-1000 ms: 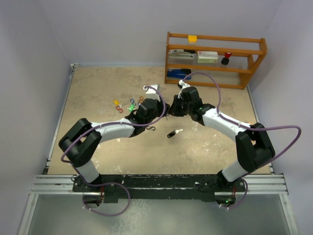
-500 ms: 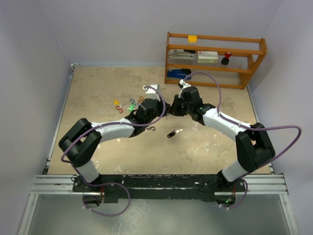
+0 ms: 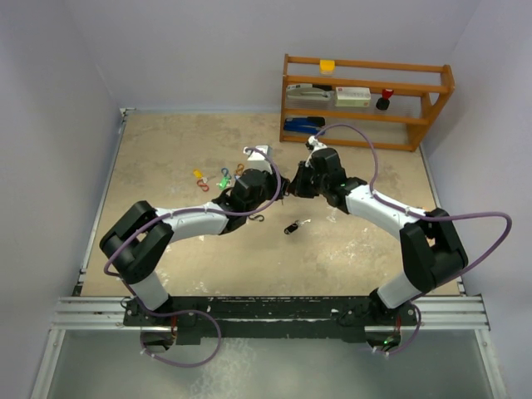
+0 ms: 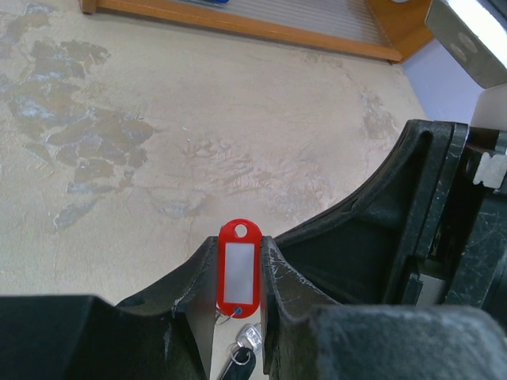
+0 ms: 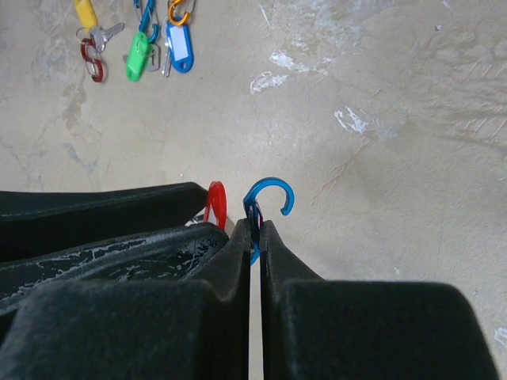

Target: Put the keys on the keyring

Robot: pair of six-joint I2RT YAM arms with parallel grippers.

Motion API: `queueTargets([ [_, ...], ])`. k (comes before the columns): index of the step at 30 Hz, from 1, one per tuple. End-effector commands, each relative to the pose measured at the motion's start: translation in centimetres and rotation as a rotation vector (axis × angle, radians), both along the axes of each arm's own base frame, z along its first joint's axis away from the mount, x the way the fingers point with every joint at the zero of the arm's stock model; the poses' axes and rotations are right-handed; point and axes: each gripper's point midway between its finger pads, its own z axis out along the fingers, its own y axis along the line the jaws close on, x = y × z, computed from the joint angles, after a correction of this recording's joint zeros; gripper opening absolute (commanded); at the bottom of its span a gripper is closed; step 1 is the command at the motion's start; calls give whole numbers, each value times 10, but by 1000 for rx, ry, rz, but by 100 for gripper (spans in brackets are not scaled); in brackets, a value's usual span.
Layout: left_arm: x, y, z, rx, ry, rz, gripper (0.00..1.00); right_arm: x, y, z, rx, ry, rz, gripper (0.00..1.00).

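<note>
Above the tan bench (image 3: 166, 150), left gripper (image 4: 239, 249) grasps the red-tagged key (image 4: 239, 277), right gripper (image 5: 251, 229) clenched on the blue clip (image 5: 271, 190), tips meeting, likely for threading.

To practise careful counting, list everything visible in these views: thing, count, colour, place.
red-tagged key: one, red tag, between the left jaws
blue clip: one, blue, pinched in the right jaws
tagged keys: three, yellow, green and blue tags, table left of centre
loose clips: at least three, red, orange, teal, among those keys
black fob: one, black, mid-table
black hook: one, black, near the fob
shelf: one, orange wood, far right, holding small items
table: one, tan
left jaws: black, closed on the red-tagged key
right jaws: black, closed on the blue clip
</note>
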Motion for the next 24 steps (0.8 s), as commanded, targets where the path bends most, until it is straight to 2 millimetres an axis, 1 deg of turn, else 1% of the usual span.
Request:
queueTargets([
  [1, -6, -8, 21, -64, -34, -32, 17, 10, 4, 13, 59, -42, -17, 0],
  [11, -8, -9, 23, -73, -39, -34, 17, 12, 4, 11, 71, -34, -30, 0],
  [16, -8, -5, 25, -77, -44, -18, 18, 13, 1, 13, 72, -42, -50, 0],
  [19, -7, -2, 26, -81, -47, -2, 20, 14, -1, 16, 74, -59, -65, 0],
  [24, -7, 5, 29, -84, -55, 28, 28, 15, -8, 21, 67, -85, -94, 0],
])
